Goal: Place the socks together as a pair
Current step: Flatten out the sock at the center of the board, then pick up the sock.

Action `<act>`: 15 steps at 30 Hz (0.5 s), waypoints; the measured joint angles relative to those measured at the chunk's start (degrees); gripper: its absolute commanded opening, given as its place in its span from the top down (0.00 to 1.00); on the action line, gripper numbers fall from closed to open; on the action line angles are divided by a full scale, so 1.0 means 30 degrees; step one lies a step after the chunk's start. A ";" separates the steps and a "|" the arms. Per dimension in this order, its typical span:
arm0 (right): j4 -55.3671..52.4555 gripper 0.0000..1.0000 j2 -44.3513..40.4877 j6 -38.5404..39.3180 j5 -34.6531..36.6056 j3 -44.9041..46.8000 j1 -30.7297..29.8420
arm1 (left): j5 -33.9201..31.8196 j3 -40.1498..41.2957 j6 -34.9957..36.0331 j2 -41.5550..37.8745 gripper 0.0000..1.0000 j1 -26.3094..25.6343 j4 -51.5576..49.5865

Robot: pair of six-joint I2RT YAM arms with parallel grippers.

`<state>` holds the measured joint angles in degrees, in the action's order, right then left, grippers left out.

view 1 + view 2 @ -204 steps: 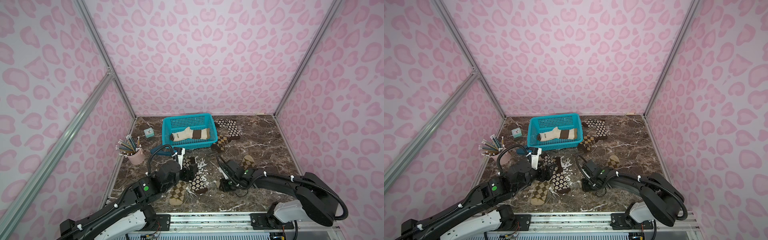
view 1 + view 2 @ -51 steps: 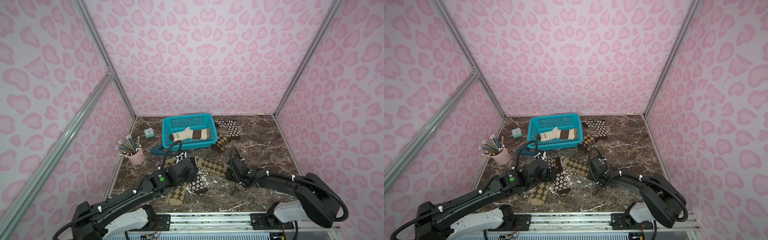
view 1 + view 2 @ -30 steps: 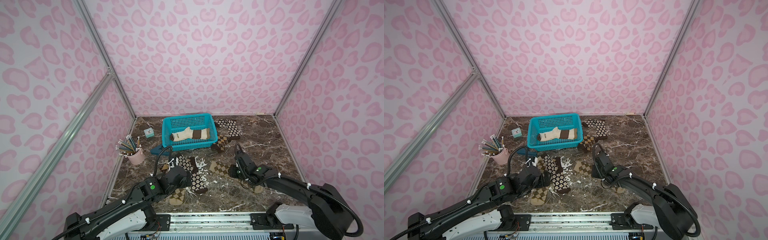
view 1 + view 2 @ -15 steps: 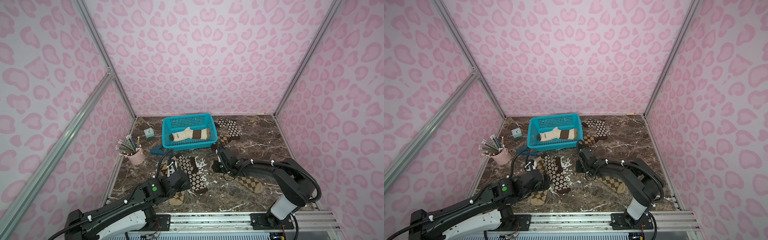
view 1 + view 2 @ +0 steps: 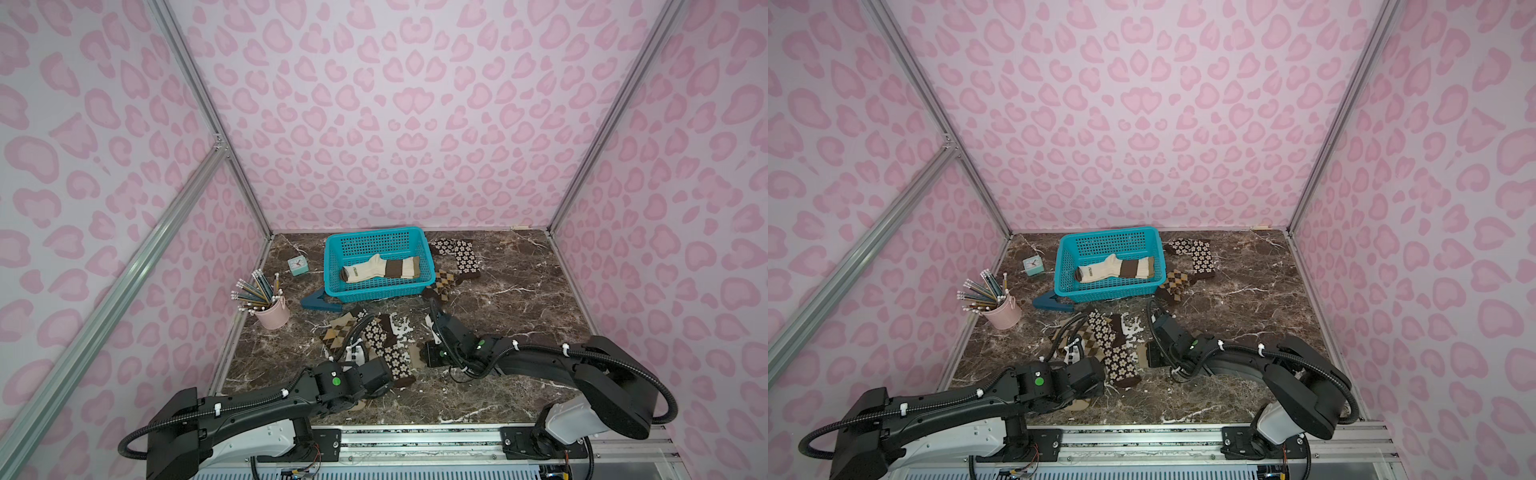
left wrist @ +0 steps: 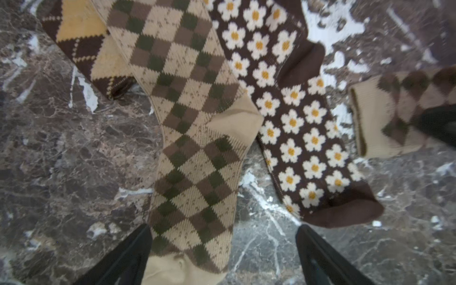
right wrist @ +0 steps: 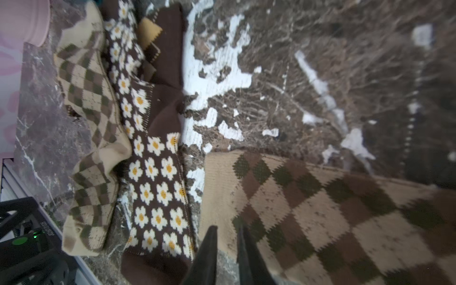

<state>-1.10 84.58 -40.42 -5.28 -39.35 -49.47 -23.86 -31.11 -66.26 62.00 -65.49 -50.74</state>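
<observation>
The step in hand looks like matching the two tan-olive argyle socks near the middle of the marble table (image 5: 519, 291). One tan-olive argyle sock (image 6: 197, 153) lies flat, its toe end toward the near edge. Touching its right side is a brown flowered sock (image 6: 303, 138). Just right of that sock is the cuff of the second tan-olive argyle sock (image 7: 308, 212), which runs off to the right under the right arm.

The left gripper (image 6: 222, 229) hangs over the first sock's toe end with its jaws wide and empty. The right gripper (image 7: 227, 232) is narrowed to a slit at the second sock's cuff end. The blur there hides whether any knit is actually clamped.

The flowered sock lies between the two mates. So the next move probably calls for carrying the second sock leftward over it, not dragging it across. It should then be laid along the first, cuff to cuff.
</observation>
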 measured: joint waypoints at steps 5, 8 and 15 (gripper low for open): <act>-0.1005 0.37 -0.2783 0.0503 -0.0051 -0.0379 0.0219 | 0.0189 -0.0342 -0.0714 0.1158 0.14 -0.1239 -0.0597; -0.1851 0.32 -0.4597 0.0634 -0.0066 -0.0321 0.0554 | 0.0648 -0.0313 -0.0918 0.1778 0.19 -0.1552 -0.0750; -0.2849 0.31 -0.8080 0.0634 -0.0138 0.0860 0.1122 | 0.1545 0.0153 -0.1035 0.3402 0.46 -0.1741 -0.0408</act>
<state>-9.65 60.34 -38.52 -5.69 -36.77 -46.11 -19.22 -30.65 -69.36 72.20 -70.72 -51.96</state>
